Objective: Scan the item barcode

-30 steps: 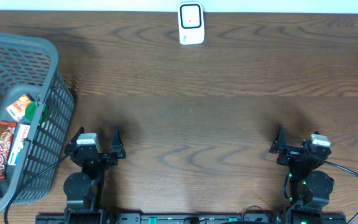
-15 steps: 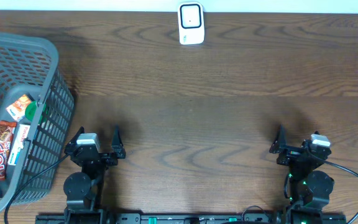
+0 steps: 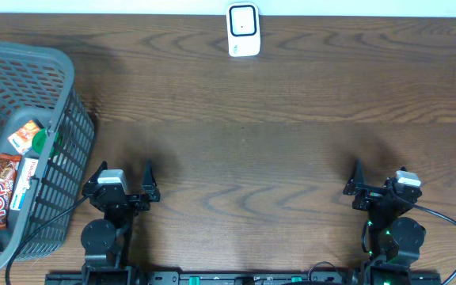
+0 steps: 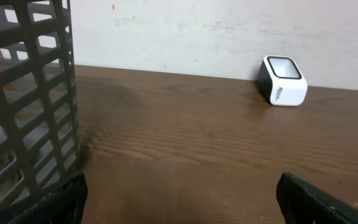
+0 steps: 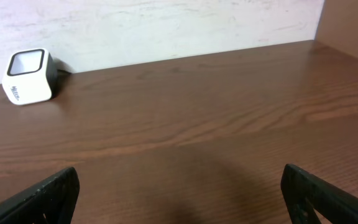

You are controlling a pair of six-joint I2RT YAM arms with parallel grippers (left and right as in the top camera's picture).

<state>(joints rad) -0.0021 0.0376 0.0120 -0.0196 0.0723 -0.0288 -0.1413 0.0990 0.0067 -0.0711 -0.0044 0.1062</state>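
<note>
Snack items lie in the grey basket (image 3: 68,79) at the left: a red "Top" bar (image 3: 0,198), an orange packet (image 3: 27,132) and a white packet (image 3: 25,181). No barcode shows on them. The white scanner (image 3: 243,30) stands at the far edge, middle; it also shows in the wrist views, scanner (image 4: 283,81) and scanner (image 5: 30,76). My left gripper (image 3: 125,168) rests near the front edge, just right of the basket, open and empty. My right gripper (image 3: 380,171) rests at the front right, open and empty. Bare wood lies between the left gripper (image 4: 180,186) fingers and between the right gripper (image 5: 179,177) fingers.
The basket wall (image 4: 36,93) stands close on the left of my left gripper. A pale wall (image 5: 166,25) runs behind the table's far edge. A brown panel (image 5: 350,25) rises at the far right corner.
</note>
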